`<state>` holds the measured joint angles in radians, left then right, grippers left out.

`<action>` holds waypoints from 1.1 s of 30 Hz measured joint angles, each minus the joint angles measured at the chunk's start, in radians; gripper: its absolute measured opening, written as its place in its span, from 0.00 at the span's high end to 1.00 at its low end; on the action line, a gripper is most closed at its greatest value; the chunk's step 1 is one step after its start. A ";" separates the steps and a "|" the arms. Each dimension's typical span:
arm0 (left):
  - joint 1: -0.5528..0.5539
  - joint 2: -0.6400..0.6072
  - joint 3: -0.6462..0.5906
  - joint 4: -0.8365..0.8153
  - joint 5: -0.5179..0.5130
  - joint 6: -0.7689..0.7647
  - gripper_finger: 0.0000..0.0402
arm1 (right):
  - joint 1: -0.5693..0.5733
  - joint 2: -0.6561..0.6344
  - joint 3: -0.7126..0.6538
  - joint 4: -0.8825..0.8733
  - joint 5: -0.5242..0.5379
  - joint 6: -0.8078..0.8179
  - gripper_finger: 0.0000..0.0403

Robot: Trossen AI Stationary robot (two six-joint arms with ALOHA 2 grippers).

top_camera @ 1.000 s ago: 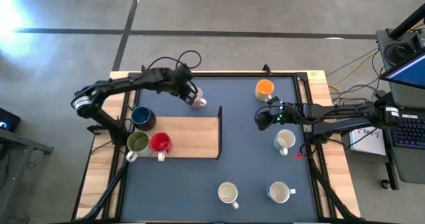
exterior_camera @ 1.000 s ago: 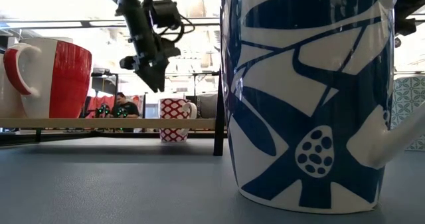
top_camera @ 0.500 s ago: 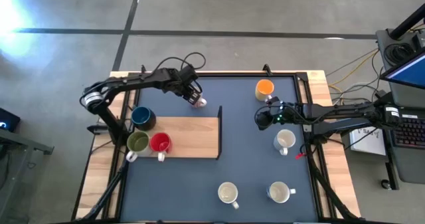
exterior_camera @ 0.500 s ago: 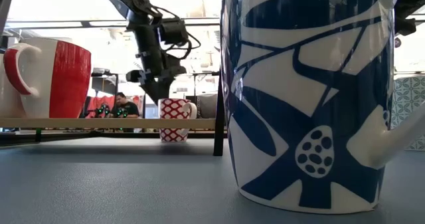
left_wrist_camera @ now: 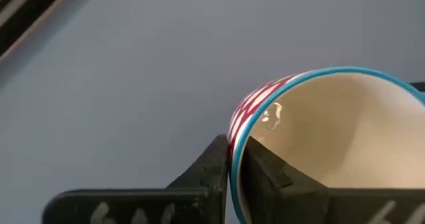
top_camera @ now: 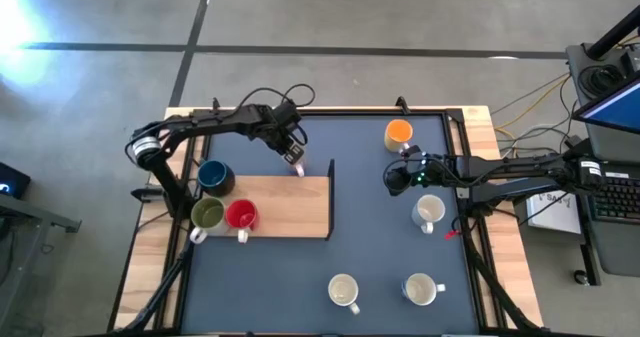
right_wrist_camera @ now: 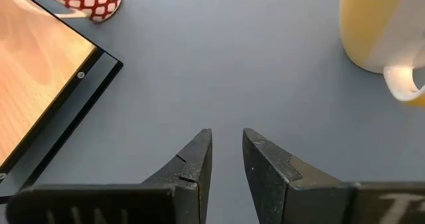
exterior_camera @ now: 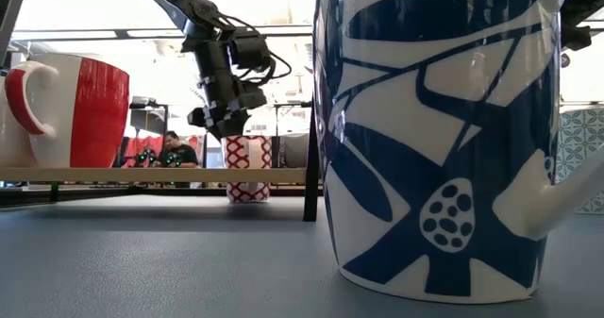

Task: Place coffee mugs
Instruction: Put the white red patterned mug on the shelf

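Note:
A red-and-white checked mug (exterior_camera: 247, 169) with a blue rim stands on the blue-grey mat just past the wooden board's (top_camera: 290, 207) far edge. My left gripper (top_camera: 292, 157) is shut on it from above and hides most of it in the high view. My right gripper (top_camera: 395, 180) hovers open over bare mat between the board and the orange mug (top_camera: 399, 133), holding nothing. Dark blue (top_camera: 214, 177), olive green (top_camera: 207, 213) and red (top_camera: 241, 215) mugs stand on the board's left end. My left gripper pinches the checked mug's rim (left_wrist_camera: 234, 147), one finger (left_wrist_camera: 265, 174) inside the cup and the other (left_wrist_camera: 212, 167) on its patterned outer wall. The fingers come steeply from above. The mug's base rests on the mat (exterior_camera: 245, 197).
White mugs stand on the mat at the right (top_camera: 429, 212) and near the front edge (top_camera: 344, 292), (top_camera: 421, 290). A thin black upright (top_camera: 331, 167) stands at the board's far right corner, close to the held mug. A blue-and-white mug (exterior_camera: 444, 139) fills the low view.
My left gripper has come down onto the checked mug and shut on its rim, having stood open above it. The mug stays on the mat; its handle, seen at its side in the low view before, no longer shows there.

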<state>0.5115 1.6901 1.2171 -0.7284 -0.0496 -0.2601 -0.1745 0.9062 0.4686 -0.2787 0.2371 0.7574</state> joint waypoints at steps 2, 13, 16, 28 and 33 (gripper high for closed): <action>0.000 -0.014 0.000 -0.007 0.004 0.005 0.97 | 0.000 0.000 0.000 0.000 0.000 0.000 0.81; 0.004 -0.142 0.000 -0.012 -0.018 -0.006 0.98 | 0.000 0.000 0.000 0.000 0.000 0.001 0.82; 0.004 -0.188 0.000 -0.066 -0.022 -0.025 0.98 | 0.000 0.000 0.000 0.000 0.000 0.001 0.82; -0.096 -0.377 0.000 -0.402 -0.012 -0.140 0.98 | 0.000 0.000 0.000 0.000 0.000 0.001 0.80; -0.152 -0.414 0.000 -0.497 -0.013 -0.188 0.98 | 0.000 0.000 0.000 0.000 0.000 0.001 0.81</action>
<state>0.3597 1.2760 1.2167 -1.2255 -0.0626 -0.4476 -0.1745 0.9062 0.4686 -0.2787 0.2367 0.7585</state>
